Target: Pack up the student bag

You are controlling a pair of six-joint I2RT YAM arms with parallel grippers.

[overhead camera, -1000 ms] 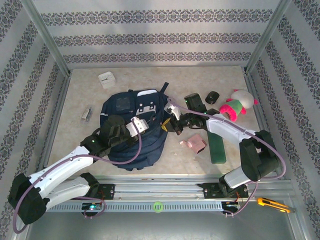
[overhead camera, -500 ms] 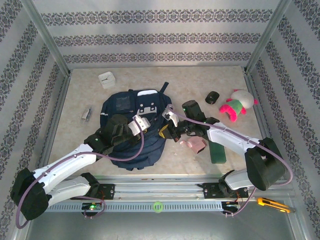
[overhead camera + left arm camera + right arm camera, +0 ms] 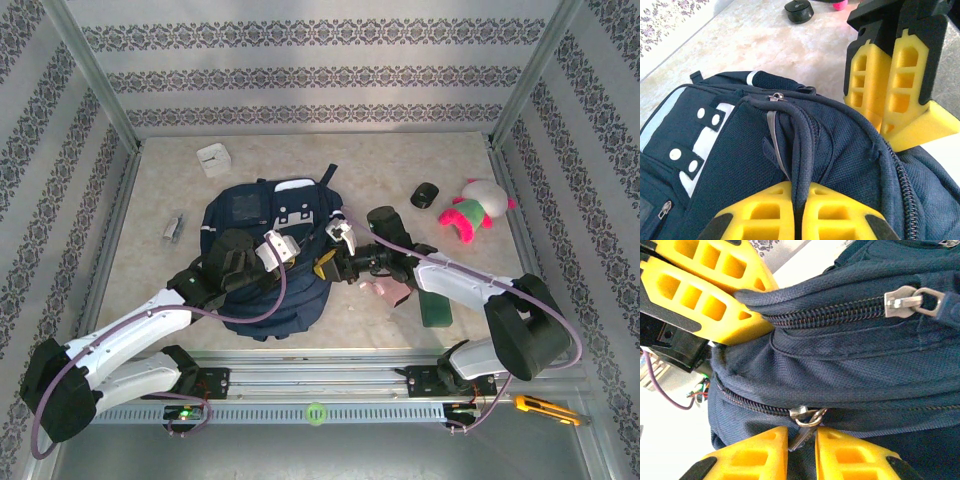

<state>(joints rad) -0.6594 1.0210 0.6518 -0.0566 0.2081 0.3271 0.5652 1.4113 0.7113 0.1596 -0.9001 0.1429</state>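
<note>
So the bag (image 3: 296, 300) is lying flat on the table (image 3: 400, 165), a bit left of the middle, with its top end pointing toward the back wall, and both arms reach in over it from either side. The left gripper (image 3: 800, 196) is clamped tight on a raised ridge of navy fabric near the bag's top, the fold squeezed right between its yellow pads. The right gripper (image 3: 801, 444) sits at the bag's right edge, pretty much facing the left one and just beside it, with only a hump of bag between them. Its jaws are parted just a crack, and a small metal zipper pull (image 3: 807, 421) hangs in that gap. It doesn't look pinched; the pads just sit either side of it. A second zipper slider (image 3: 904, 299) sits higher up on another closed zip. Off to the right, well apart from the bag, there's a small round black container (image 3: 425, 194) and a plush toy (image 3: 478, 208).
</note>
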